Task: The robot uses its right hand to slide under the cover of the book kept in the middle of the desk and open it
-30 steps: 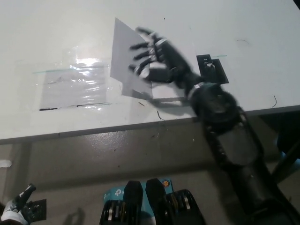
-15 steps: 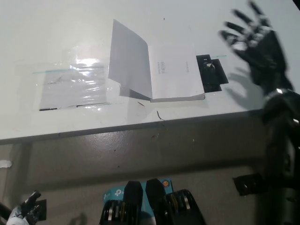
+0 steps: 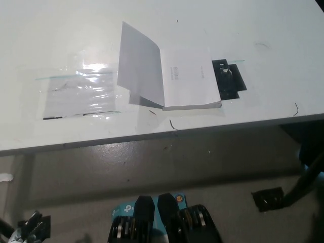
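The white book [image 3: 188,81] lies in the middle of the white desk [image 3: 263,30]. Its cover [image 3: 139,66] stands lifted and leans to the left, and the first printed page shows. No hand touches the book. My black right hand is out of the picture. Only a small part of my white left hand [image 3: 26,229] shows at the bottom left corner, low below the desk edge.
A black flat piece [image 3: 229,79] lies on the desk against the book's right side. A shiny clear plastic sheet [image 3: 81,93] is taped down left of the book. A dark marker [image 3: 268,199] and a dark rod [image 3: 306,185] show on the floor at right.
My right hand let go of the cover, swung away to the right and left the picture. The cover stays lifted. My left hand sank slightly at the bottom left.
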